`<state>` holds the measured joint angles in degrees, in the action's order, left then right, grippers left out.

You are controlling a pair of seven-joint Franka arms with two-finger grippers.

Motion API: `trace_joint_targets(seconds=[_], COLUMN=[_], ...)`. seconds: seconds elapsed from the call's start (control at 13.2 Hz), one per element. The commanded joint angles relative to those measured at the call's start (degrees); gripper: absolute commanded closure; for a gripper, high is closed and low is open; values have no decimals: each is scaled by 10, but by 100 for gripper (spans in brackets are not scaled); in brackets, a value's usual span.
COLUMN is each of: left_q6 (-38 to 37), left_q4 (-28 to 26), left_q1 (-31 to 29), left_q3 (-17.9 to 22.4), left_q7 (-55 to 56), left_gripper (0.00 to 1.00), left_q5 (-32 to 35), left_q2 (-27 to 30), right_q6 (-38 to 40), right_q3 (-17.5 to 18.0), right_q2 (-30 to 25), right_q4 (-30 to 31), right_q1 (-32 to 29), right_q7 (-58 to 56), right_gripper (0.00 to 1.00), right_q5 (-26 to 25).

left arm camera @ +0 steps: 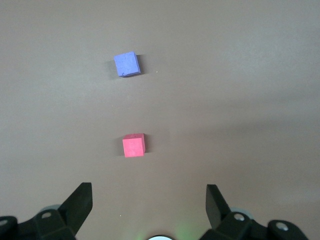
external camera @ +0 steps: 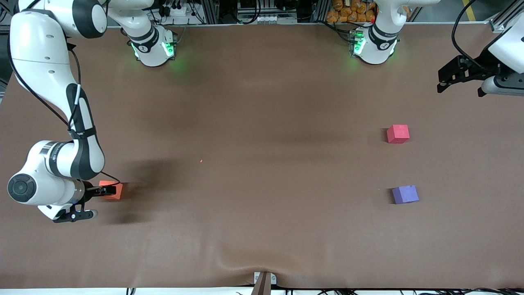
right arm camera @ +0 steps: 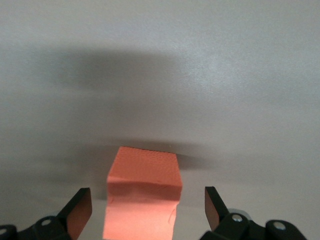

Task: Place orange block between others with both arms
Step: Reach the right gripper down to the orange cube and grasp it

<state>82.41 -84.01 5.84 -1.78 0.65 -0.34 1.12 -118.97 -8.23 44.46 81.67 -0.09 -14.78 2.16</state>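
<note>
The orange block point(external camera: 119, 196) rests on the brown table at the right arm's end. My right gripper point(external camera: 107, 190) is above it and open. In the right wrist view the orange block point(right arm camera: 144, 197) sits between the two fingers with a gap on each side. The others lie toward the left arm's end: a red-pink cube point(external camera: 398, 134) and a purple cube point(external camera: 405, 194), the purple one nearer the front camera. My left gripper point(external camera: 441, 82) hangs open and empty over the table's edge at that end. Its wrist view shows the red-pink cube point(left arm camera: 134, 146) and the purple cube point(left arm camera: 126, 64).
The brown table cover point(external camera: 262, 164) has a wrinkle near the front edge by a small bracket point(external camera: 264, 280). Both arm bases point(external camera: 153, 47) point(external camera: 374, 45) stand along the edge farthest from the front camera. A tiny orange speck point(external camera: 201, 161) lies mid-table.
</note>
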Motion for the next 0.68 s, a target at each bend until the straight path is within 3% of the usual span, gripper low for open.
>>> trace_joint_targets(seconds=[0.0,0.6], left_q6=[-5,-5], left_q4=[3,3], left_q1=[-4,-5], left_q3=[0,1], left_q7=[-13,-13], left_gripper=[0,0], left_q5=[-10,-11], left_q2=[2,2], right_q6=[-4,-15], right_q3=[5,6], right_q2=[13,35], right_q4=[-10,-8], right_q1=[-7,-7], right_q7=[-15,-10], right_gripper=[0,2], right_q5=[9,10])
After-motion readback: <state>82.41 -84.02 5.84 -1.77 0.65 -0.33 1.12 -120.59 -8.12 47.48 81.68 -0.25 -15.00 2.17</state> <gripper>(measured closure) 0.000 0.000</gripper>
